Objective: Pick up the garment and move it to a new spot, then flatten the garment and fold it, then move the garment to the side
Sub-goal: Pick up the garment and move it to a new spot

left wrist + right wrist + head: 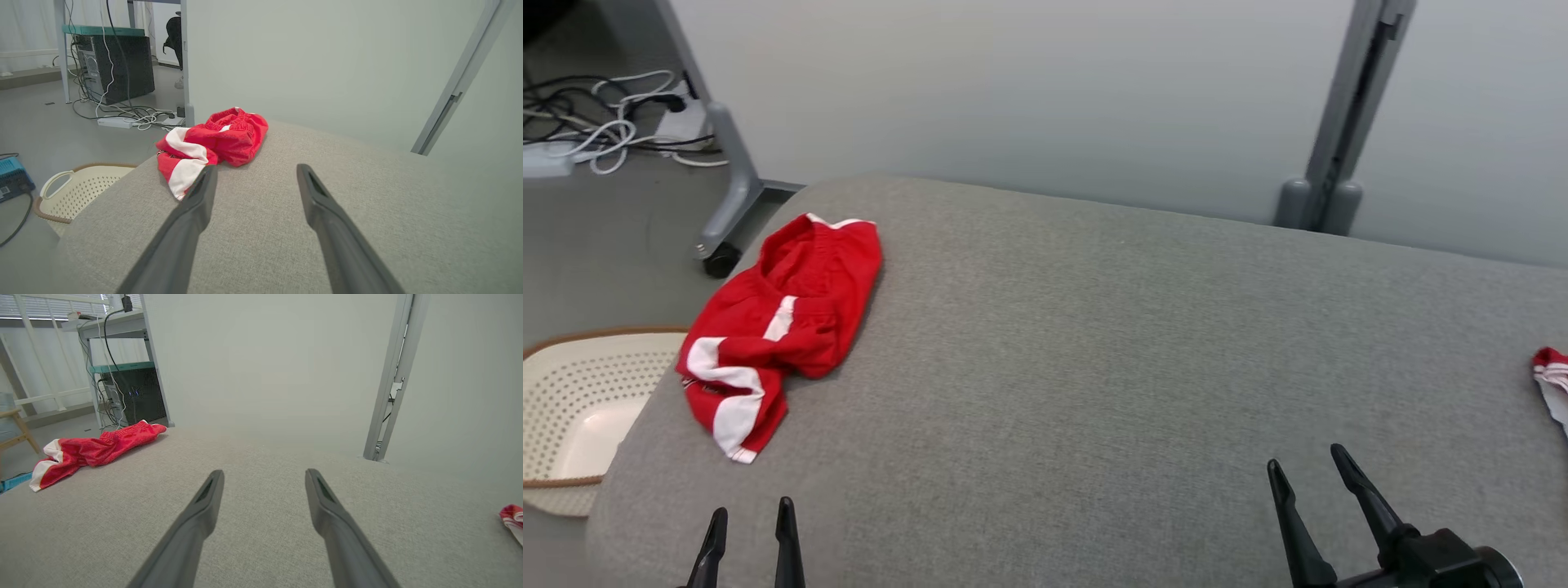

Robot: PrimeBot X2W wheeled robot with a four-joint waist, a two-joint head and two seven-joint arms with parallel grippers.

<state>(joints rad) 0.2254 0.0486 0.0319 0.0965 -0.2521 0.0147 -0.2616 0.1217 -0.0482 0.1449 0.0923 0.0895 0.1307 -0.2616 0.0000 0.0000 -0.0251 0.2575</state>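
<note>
Head view: crumpled red garment [776, 327] lies upper left on the grey cushion [1094, 343]; left gripper [752, 523] and right gripper [1307, 465], bottom corners, both gape wide, holding nothing.

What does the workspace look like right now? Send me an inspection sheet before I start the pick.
Surface: grey padded surface, fabric-covered, flat.
Job's things: red garment with white bands, crumpled at the far left corner, untouched.
Clutter: red and white cloth at the right edge; perforated cream basket on the floor to the left.
Grippers: left gripper open, empty; right gripper open, empty; both at the near edge.
Cables: loose cables and a power strip on the floor, far left.
Surroundings: pale partition, grey post, computer tower.
</note>
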